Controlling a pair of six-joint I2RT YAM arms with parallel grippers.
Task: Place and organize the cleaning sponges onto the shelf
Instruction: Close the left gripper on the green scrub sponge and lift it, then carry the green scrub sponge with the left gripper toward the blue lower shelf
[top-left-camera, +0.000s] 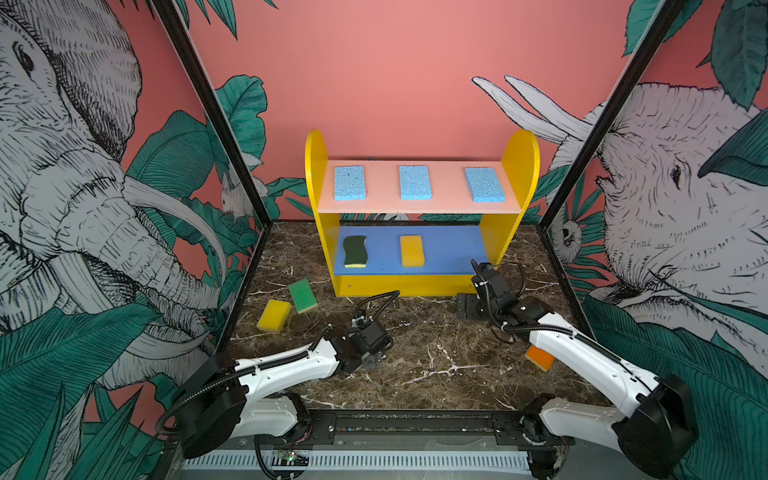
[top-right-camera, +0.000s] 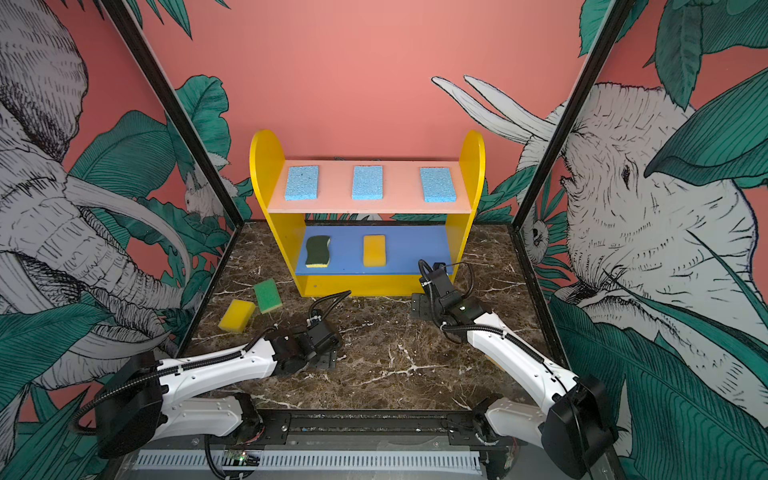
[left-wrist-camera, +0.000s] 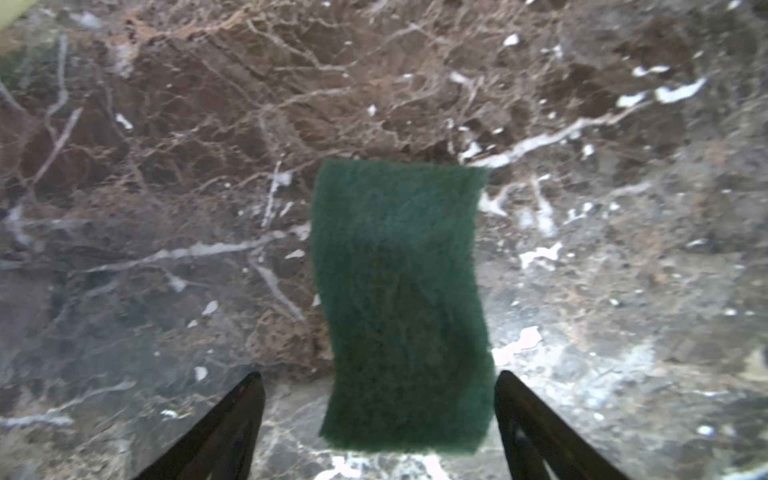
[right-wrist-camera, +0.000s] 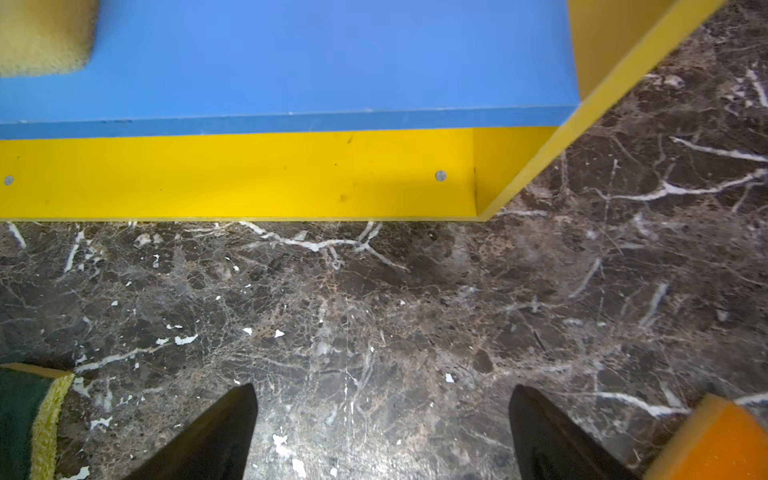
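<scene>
The left end effector (left-wrist-camera: 379, 374) stood apart, flanking a fuzzy, wavy-edged dark-green sponge (left-wrist-camera: 399, 270) at lower centre; the right end effector (right-wrist-camera: 382, 388) gaped over the veined marble desk (right-wrist-camera: 374, 299).

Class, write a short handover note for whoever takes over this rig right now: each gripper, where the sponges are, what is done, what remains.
Left gripper: open, fingers either side of a wavy dark-green sponge lying on the table, not closed on it.
Right gripper: open, empty, over the table before the right end of the shelf.
Done: three blue sponges on the pink top board; second wavy sponge and a yellow sponge on the blue board.
Left: four on the table: that wavy sponge, loose yellow sponge, bright green sponge, orange sponge.
</scene>
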